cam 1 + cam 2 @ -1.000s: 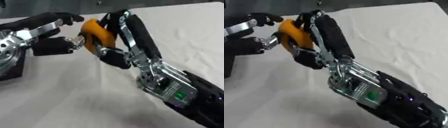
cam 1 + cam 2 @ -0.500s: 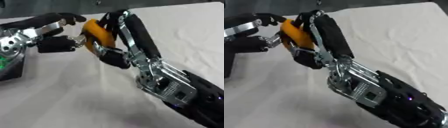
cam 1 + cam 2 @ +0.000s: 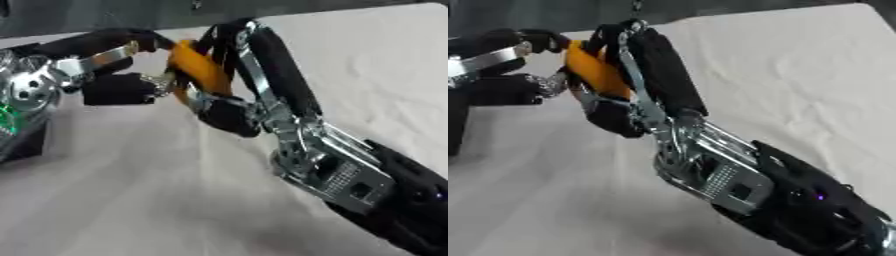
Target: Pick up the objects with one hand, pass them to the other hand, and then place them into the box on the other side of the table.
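No writing can be read. An orange object [image 3: 199, 70] is held above the table [image 3: 367, 65] left of centre, clasped by the curled fingers of the right hand [image 3: 241, 95]. It is also touched at its left side by the left hand [image 3: 118, 75].

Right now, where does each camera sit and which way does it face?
Left eye view: head camera, looking down at the white table; right robot hand curled round an orange object, left robot hand closing on it from the left.
Right eye view: same head, same downward look, scene sits further left; more of the right forearm shows.
Shared: both robot hands meeting at the orange object.
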Robot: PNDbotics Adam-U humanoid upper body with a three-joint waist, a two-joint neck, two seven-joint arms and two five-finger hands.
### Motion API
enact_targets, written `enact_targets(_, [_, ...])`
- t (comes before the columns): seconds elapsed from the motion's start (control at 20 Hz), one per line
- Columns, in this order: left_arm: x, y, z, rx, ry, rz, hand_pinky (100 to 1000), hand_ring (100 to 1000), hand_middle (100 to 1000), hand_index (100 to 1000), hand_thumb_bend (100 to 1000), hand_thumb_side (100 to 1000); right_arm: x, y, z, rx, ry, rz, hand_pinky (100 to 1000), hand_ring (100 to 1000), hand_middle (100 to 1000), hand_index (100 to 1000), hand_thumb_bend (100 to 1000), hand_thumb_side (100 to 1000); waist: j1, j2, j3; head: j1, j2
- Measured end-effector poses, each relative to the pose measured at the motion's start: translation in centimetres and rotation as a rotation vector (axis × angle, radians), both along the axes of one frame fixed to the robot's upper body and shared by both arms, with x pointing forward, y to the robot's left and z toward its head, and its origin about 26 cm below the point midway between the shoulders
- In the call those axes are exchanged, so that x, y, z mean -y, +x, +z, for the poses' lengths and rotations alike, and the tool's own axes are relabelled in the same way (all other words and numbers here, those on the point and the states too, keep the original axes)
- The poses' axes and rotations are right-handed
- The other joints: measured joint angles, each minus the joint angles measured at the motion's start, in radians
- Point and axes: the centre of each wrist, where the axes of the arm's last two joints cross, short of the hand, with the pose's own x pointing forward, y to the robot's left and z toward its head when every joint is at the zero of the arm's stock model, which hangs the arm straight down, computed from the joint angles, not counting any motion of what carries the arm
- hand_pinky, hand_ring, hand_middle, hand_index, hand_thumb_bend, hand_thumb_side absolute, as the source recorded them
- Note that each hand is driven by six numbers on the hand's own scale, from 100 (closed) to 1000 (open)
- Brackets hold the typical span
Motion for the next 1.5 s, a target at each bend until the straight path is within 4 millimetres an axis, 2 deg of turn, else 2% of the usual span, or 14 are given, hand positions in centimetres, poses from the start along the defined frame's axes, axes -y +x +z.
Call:
enact_targets(0.1, [0.0, 0.1, -0.1, -0.02, 0.015, -0.012, 1000, 950, 871, 819, 100, 875, 0.0, 0.0, 0.0, 0.0, 0.0, 0.0, 586, 405, 362, 280, 100, 100, 0.0, 0.0, -0.001, -0.001, 0.0])
enact_targets(0.25, [0.0, 0.4, -0.1, -0.053, 0.03, -0.02, 1000, 933, 799, 750, 100, 677, 0.0, 0.0, 0.0, 0.001, 0.001, 0.001, 584, 404, 361, 279, 100, 100, 0.0, 0.0, -0.002, -0.001, 0.0])
enact_targets(0.3, [0.1, 0.4, -0.1, -0.061, 0.031, -0.023, 1000, 928, 777, 729, 100, 538, 0.0, 0.0, 0.0, 0.002, 0.001, 0.002, 583, 403, 361, 279, 100, 100, 0.0, 0.0, -0.002, -0.001, 0.0])
enact_targets(0.35, [0.1, 0.4, 0.0, -0.069, 0.032, -0.024, 1000, 925, 767, 721, 100, 447, 0.0, 0.0, 0.0, 0.002, 0.001, 0.002, 583, 403, 361, 279, 100, 100, 0.0, 0.0, -0.003, -0.001, 0.0])
enact_targets(0.4, [0.2, 0.5, 0.0, -0.074, 0.034, -0.022, 1000, 919, 755, 703, 100, 283, 0.0, 0.0, 0.0, 0.003, 0.002, 0.002, 581, 402, 360, 279, 100, 100, 0.0, 0.0, -0.003, -0.001, 0.0])
enact_targets(0.7, [0.2, 0.9, 0.0, -0.109, 0.02, 0.008, 1000, 896, 725, 643, 100, 288, 0.0, 0.0, 0.0, 0.01, 0.007, 0.003, 576, 401, 359, 276, 100, 100, 0.0, 0.0, -0.003, -0.002, 0.0])
enact_targets(1.25, [0.5, 1.1, -0.2, -0.132, -0.1, 0.05, 1000, 816, 620, 460, 100, 255, 0.0, 0.0, 0.0, 0.016, 0.013, 0.001, 568, 398, 358, 275, 100, 100, 0.0, 0.0, -0.005, -0.003, -0.001])
enact_targets(1.5, [0.5, 1.2, -0.2, -0.139, -0.159, 0.068, 1000, 805, 614, 443, 100, 256, 0.0, 0.0, 0.0, 0.017, 0.014, 0.001, 566, 398, 357, 274, 100, 100, 0.0, 0.0, -0.008, -0.003, -0.001])
